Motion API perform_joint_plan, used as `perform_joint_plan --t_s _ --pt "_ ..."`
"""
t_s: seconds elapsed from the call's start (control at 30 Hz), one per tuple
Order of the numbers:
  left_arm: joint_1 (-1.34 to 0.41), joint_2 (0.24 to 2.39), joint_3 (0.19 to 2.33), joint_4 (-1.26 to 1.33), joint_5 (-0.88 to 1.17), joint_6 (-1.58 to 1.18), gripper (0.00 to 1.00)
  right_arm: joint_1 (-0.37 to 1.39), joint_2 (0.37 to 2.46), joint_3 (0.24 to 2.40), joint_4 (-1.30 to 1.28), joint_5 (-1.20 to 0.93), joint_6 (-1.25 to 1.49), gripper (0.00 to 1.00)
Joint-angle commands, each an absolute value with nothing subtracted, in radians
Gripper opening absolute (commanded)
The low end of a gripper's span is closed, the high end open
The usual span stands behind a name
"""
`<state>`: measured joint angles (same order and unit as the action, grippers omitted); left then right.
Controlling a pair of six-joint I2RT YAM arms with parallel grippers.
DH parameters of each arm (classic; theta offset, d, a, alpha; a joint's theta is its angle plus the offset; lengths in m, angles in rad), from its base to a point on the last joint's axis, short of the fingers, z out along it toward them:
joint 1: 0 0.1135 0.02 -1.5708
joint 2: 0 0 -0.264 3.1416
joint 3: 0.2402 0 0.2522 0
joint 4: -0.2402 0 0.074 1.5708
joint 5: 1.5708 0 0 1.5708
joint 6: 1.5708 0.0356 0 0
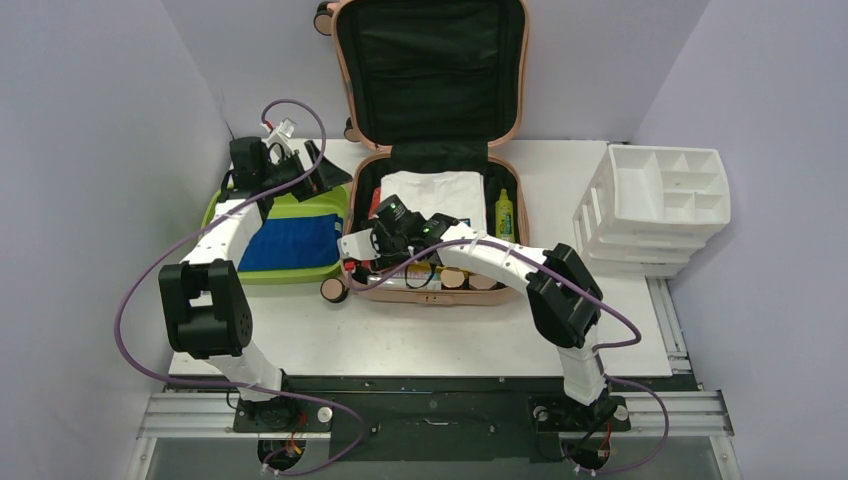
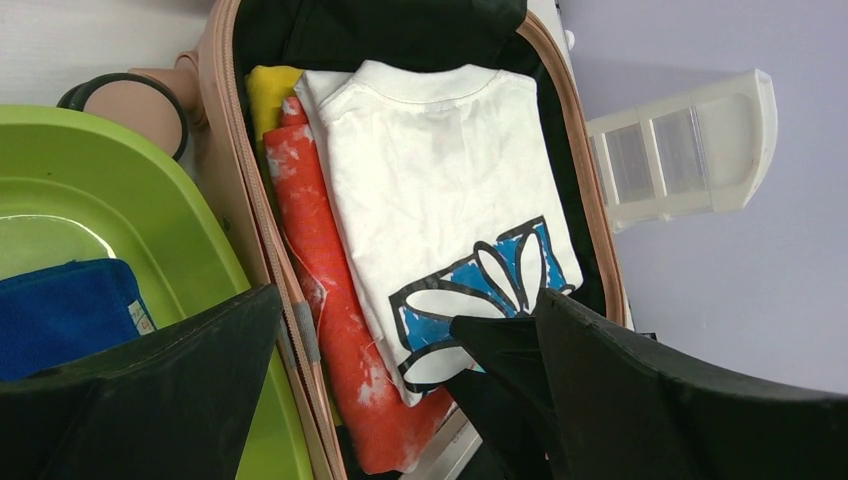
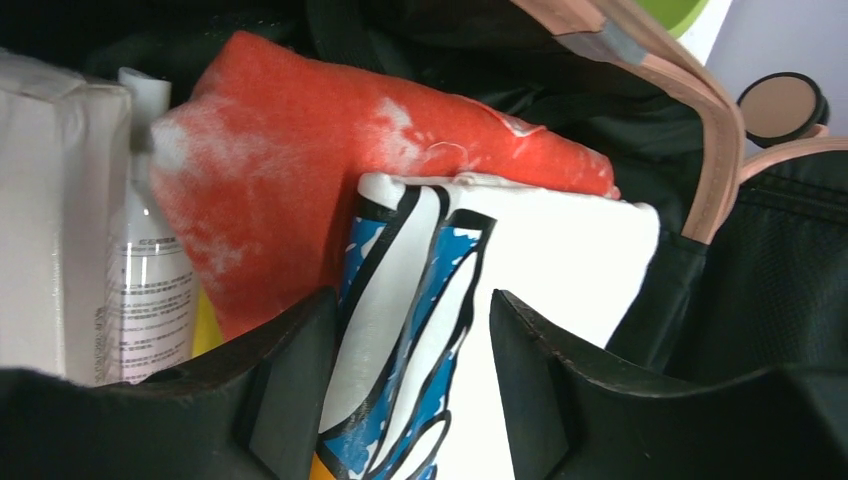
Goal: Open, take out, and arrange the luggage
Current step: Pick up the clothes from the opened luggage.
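Two fingers of the right gripper straddle the white T-shirt at its folded edge, inside the open luggage lying beside the green tub. I cannot tell whether they pinch it. Farther off, the left gripper hangs spread wide and empty.

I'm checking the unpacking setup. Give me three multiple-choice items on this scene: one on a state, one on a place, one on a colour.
1. The luggage is: A zipped shut; B open, lid upright; C upside down.
2. The blue cloth lies: A in the luggage; B in the green tub; C on the floor.
3. The fabric beside the white T-shirt is: A orange-red; B purple; C grey.
Key: B, its black lining shows; B, green walls surround it; A, seen in both wrist views.
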<state>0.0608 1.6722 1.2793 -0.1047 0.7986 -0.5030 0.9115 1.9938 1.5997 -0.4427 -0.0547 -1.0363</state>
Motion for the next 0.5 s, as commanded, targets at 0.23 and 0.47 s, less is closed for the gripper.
perform_joint_plan --t_s 0.23,0.47 --pt "0.068 1.648 1.267 -0.03 0.835 -0.527 0.96 0.912 2.021 1.702 -0.434 -0.023 -1.012 0.52" --pt "0.068 1.645 1.246 -0.026 0.802 -0.553 0.96 0.92 2.035 1.643 -0.409 -0.005 -1.017 0.54"
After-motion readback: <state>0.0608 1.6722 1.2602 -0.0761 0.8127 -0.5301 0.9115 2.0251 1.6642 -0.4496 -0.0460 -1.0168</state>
